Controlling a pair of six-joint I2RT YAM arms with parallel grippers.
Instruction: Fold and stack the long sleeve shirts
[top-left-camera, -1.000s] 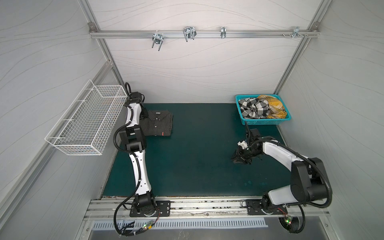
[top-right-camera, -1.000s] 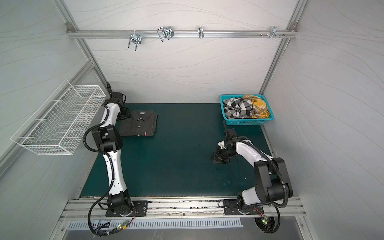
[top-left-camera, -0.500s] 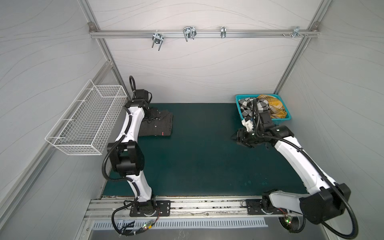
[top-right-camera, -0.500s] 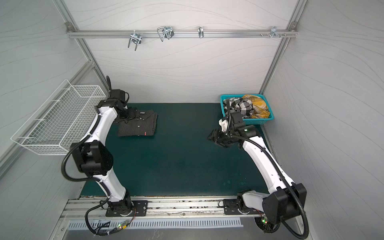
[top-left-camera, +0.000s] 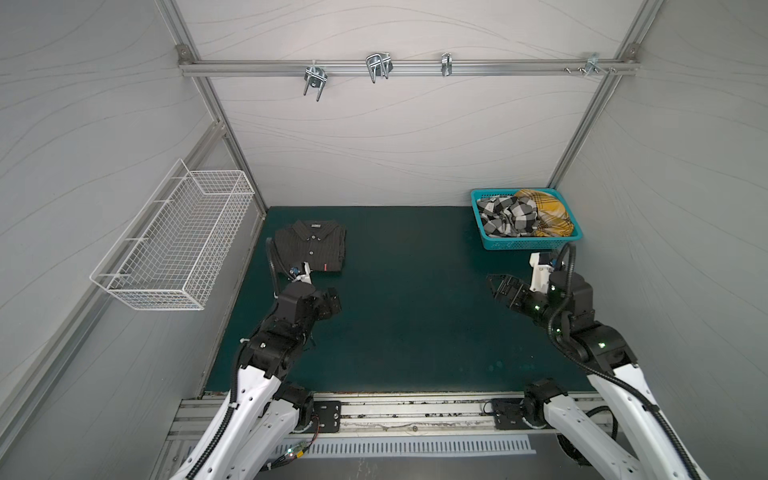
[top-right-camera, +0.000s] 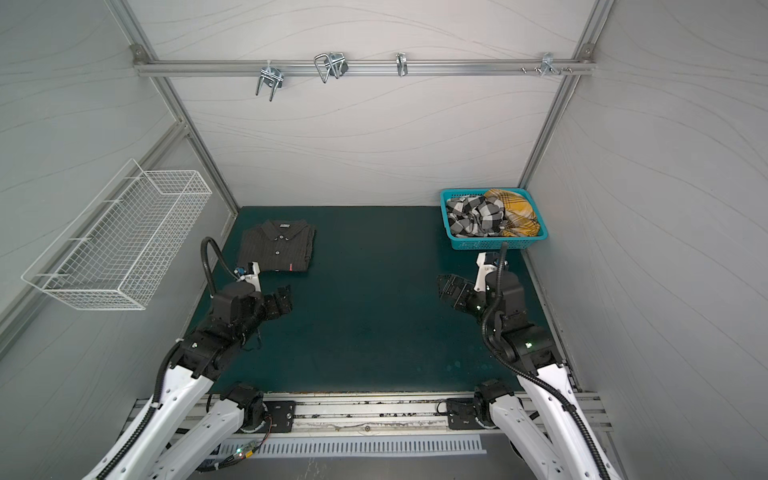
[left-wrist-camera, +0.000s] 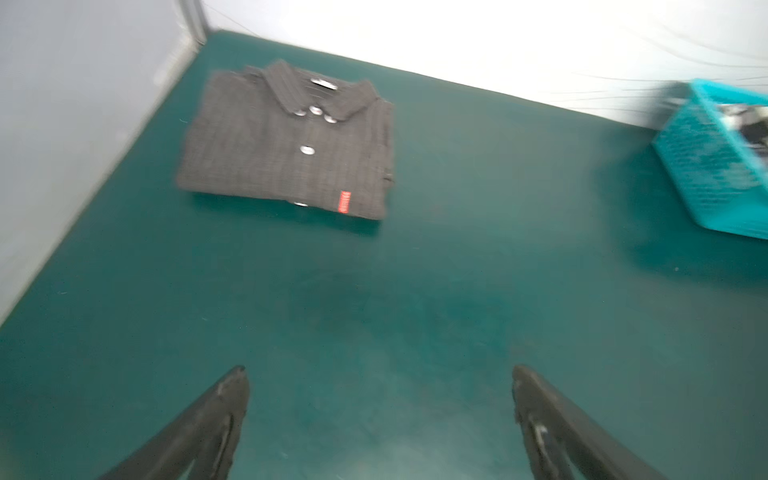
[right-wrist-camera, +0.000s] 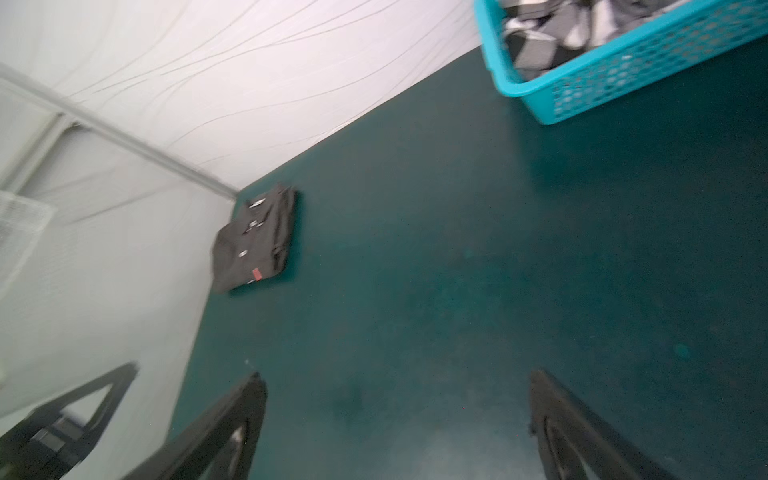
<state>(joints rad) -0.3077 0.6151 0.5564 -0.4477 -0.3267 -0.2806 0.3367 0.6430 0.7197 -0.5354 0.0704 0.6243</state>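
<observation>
A dark charcoal pinstriped shirt (top-left-camera: 316, 247) (top-right-camera: 278, 247) (left-wrist-camera: 291, 149) (right-wrist-camera: 253, 241) lies folded, collar up, at the back left of the green mat, with a small red tag at its hem. In the teal basket (top-left-camera: 528, 243) (top-right-camera: 494, 244) (left-wrist-camera: 702, 166) (right-wrist-camera: 623, 70) at the back right, a black-and-white check shirt (top-left-camera: 505, 216) (top-right-camera: 476, 214) (right-wrist-camera: 540, 41) and a mustard plaid shirt (top-left-camera: 546, 212) (top-right-camera: 517, 210) lie crumpled. My left gripper (top-left-camera: 332, 301) (top-right-camera: 282, 301) (left-wrist-camera: 376, 370) hovers open and empty in front of the folded shirt. In front of the basket, my right gripper (top-left-camera: 498, 286) (top-right-camera: 446, 286) (right-wrist-camera: 395, 376) is open and empty too.
The green mat (top-left-camera: 415, 324) (top-right-camera: 365, 324) stretches bare between the two arms. A white wire basket (top-left-camera: 174, 245) (top-right-camera: 120, 245) hangs on the left wall. A metal rail with hooks (top-left-camera: 378, 66) (top-right-camera: 328, 66) crosses the back wall. Grey walls close in on three sides.
Both arms have drawn back toward the front: the left gripper away from the folded shirt, the right from beside the basket. Both jaws have opened wide.
</observation>
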